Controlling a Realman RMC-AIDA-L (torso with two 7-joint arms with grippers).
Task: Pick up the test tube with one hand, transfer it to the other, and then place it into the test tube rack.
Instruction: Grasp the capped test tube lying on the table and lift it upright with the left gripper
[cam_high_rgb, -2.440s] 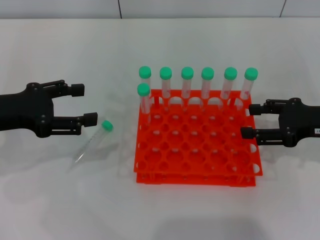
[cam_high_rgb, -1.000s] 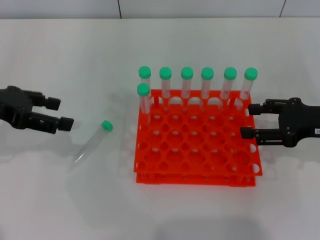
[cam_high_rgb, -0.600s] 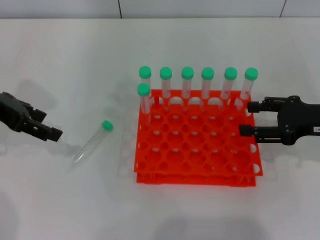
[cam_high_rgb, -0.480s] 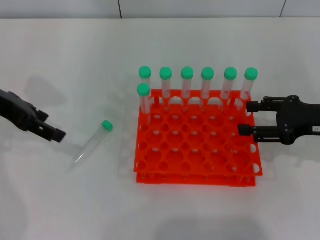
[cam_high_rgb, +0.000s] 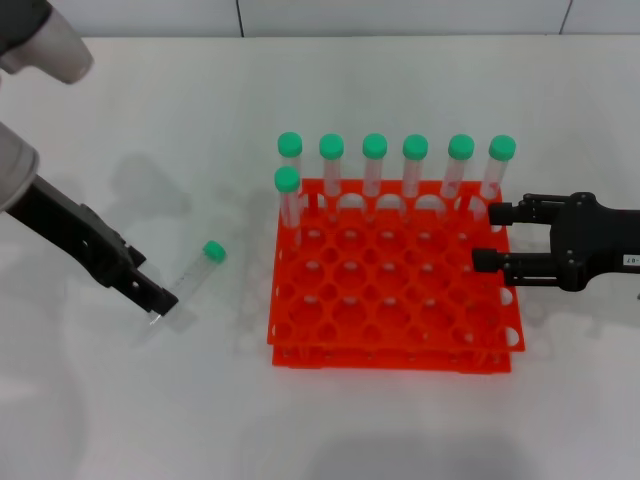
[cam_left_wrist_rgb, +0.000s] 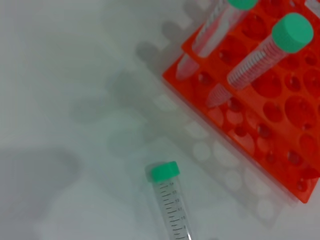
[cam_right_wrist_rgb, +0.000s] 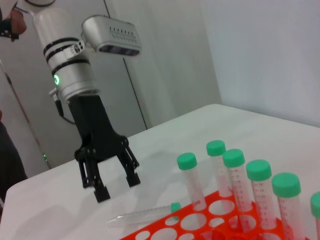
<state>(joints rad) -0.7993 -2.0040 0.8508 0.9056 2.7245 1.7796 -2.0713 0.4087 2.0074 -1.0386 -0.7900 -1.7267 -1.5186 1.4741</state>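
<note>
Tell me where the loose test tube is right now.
In the head view the test tube lies flat on the table, left of the test tube rack, cap toward the rack; the open left claw is still above its pointed tip.

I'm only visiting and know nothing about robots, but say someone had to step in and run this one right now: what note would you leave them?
Left pincer: open, pointing down over the pointed end of the loose test tube, not gripping it.
Right pincer: open, empty, level at the right edge of the test tube rack.
The loose test tube lies flat on the table, left of the rack, green cap toward the rack.
Rack: seven capped tubes stand along its far side; the other holes are empty.
Done: nothing yet beyond the approach.
Left: grasp and lift the tube, pass it to the right pincer, set it in a free hole.
</note>
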